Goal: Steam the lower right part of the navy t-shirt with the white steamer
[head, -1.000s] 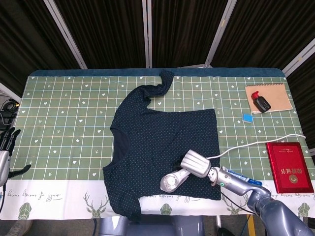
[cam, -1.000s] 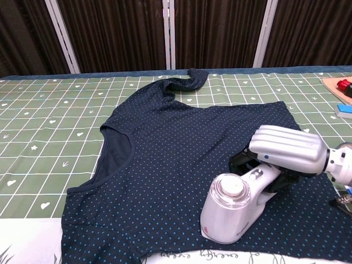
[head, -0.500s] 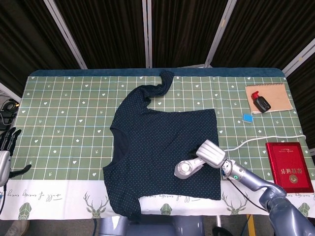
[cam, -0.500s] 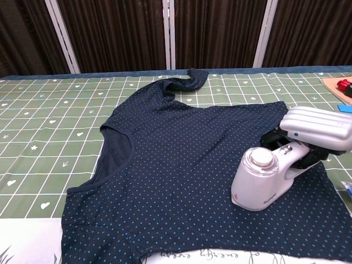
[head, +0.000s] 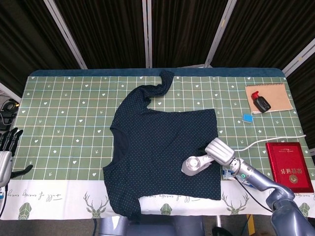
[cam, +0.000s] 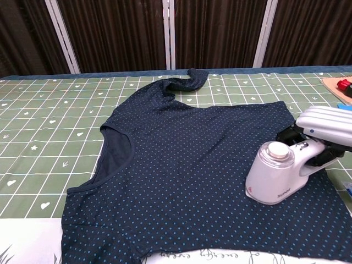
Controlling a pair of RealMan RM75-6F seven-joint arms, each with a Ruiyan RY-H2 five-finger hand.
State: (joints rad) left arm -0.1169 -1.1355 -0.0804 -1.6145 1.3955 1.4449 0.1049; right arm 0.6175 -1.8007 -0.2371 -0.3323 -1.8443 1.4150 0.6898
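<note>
The navy dotted t-shirt lies flat across the middle of the green checked table. The white steamer stands on the shirt's lower right part, near the hem. My right hand grips the steamer's handle from the right. The steamer's white cord trails off toward the table's right edge. My left hand hangs off the table's left edge, fingers apart and holding nothing.
A red book lies at the right edge. A tan pad with a red-and-black bottle sits at the back right, with a small blue block beside it. Dark curtains hang behind the table.
My right hand has slid the steamer to the right and slightly farther back across the shirt's lower right part. The left hand has stayed in place.
</note>
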